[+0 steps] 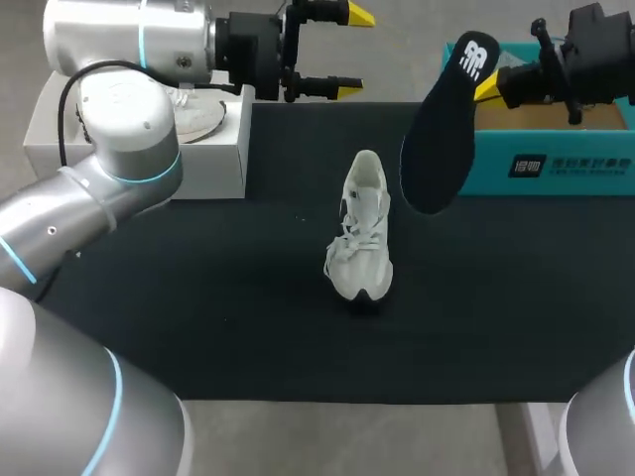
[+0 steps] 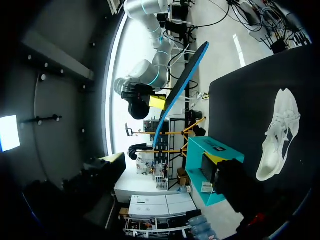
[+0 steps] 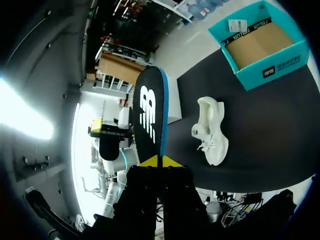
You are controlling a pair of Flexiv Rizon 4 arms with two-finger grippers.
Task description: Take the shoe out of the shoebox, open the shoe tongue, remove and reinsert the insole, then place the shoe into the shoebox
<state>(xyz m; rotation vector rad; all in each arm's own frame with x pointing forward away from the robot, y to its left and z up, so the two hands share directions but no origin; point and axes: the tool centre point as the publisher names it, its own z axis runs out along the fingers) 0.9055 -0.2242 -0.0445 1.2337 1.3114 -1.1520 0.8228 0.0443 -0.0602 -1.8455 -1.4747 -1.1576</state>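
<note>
Right fingers (image 1: 486,87) pinch the insole (image 1: 437,149) by one end, held in the air near the shoebox (image 1: 556,164). Left fingers (image 1: 359,15) spread, empty. Shoe (image 1: 362,233) stands on the tabletop (image 1: 198,297), already unboxed. Remaining: reinsert insole, rebox shoe.

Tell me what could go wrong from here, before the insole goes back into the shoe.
1. The right gripper pinches the insole at one end only; the long free end may swing or slip.
2. The shoe sits unheld on the mat, with the left gripper open and away from it; pushing the insole in could tip or slide it.
</note>
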